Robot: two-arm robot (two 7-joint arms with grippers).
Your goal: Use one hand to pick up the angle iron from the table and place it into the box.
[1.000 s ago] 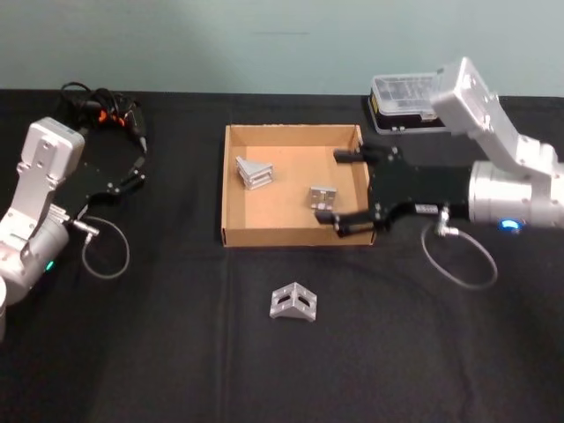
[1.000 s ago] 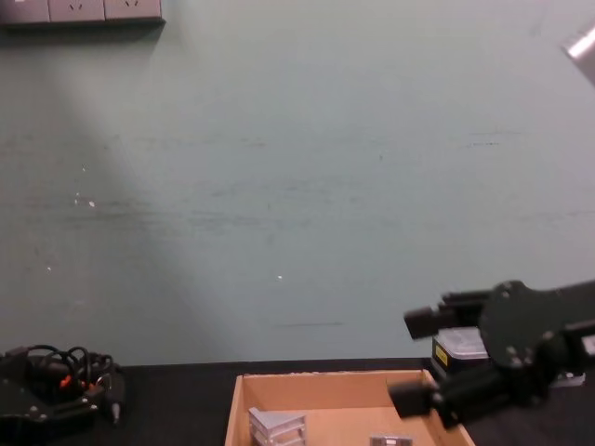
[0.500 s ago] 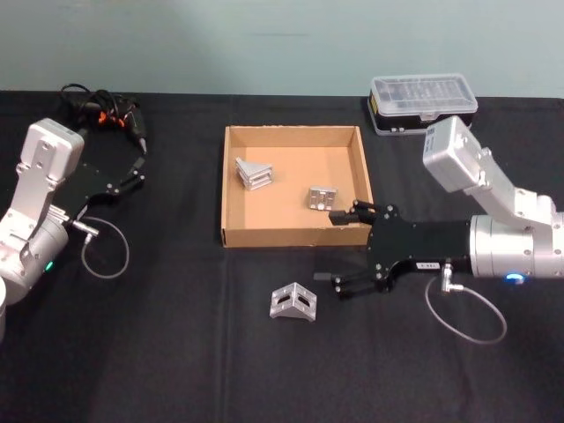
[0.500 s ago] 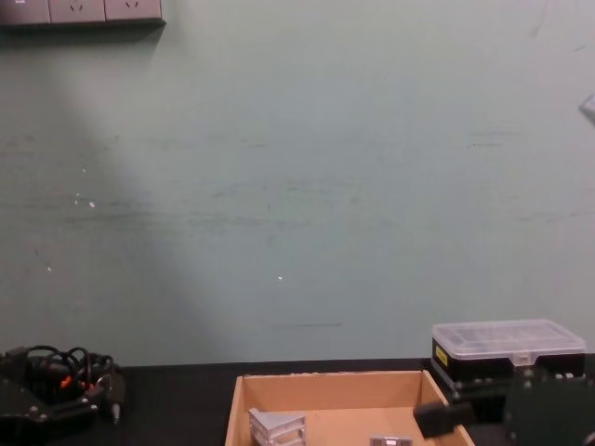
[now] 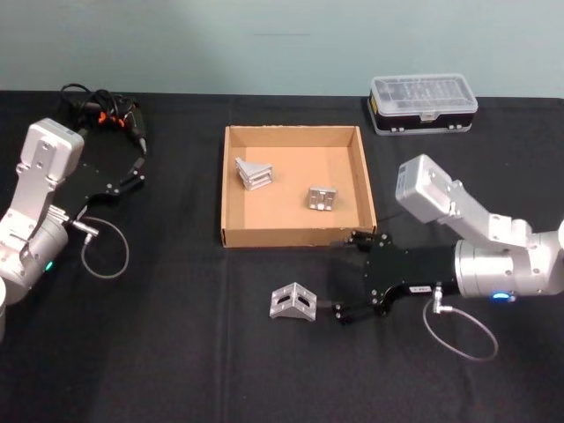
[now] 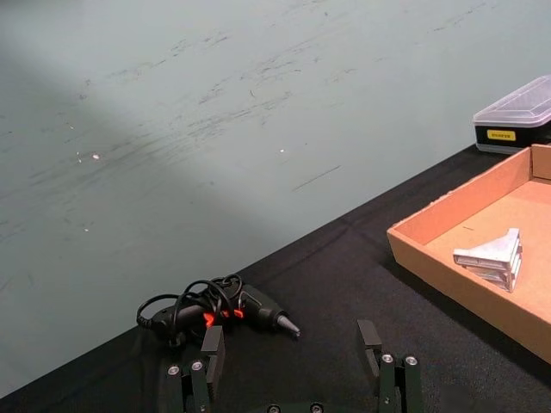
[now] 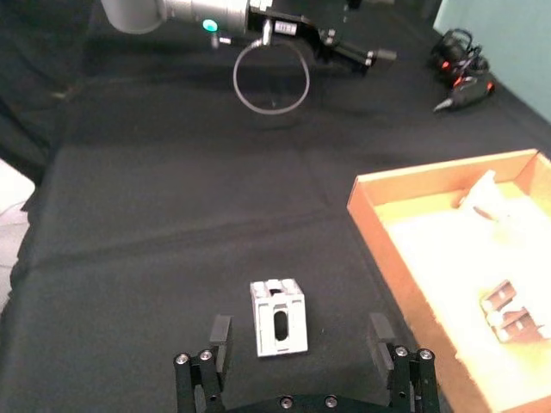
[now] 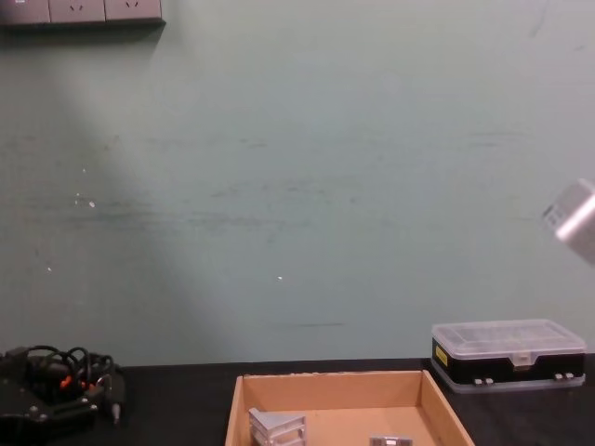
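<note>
One iron point(image 5: 293, 302), loose on the table point(image 5: 176, 352), just in front of the box point(image 5: 295, 236). Two brackets point(image 5: 254, 173) lie inside the box. Right gripper point(image 5: 346, 274) sits low, just beside the iron on its right, fingers spread, nothing held. Left gripper point(image 5: 138, 165) is parked far left, near a glue gun. Case point(image 5: 424, 102) stands behind the box.

Left wrist view: left gripper's fingers point(image 6: 212, 348) wide apart, empty; glue gun beyond them.

Right wrist view: iron lies slotted face up, lined up between the two spread fingers point(image 7: 220, 331), untouched.

Chest view: box rim, brackets, case, glue gun; right arm's housing point(image 8: 569, 218) at the right edge.

Handling, as judged: small metal piece, stiff, not fragile, likely light. Its smooth faces may slip. Best hold is a pinch across the two flat, parallel sides, taken low and square, so it cannot twist out.
</note>
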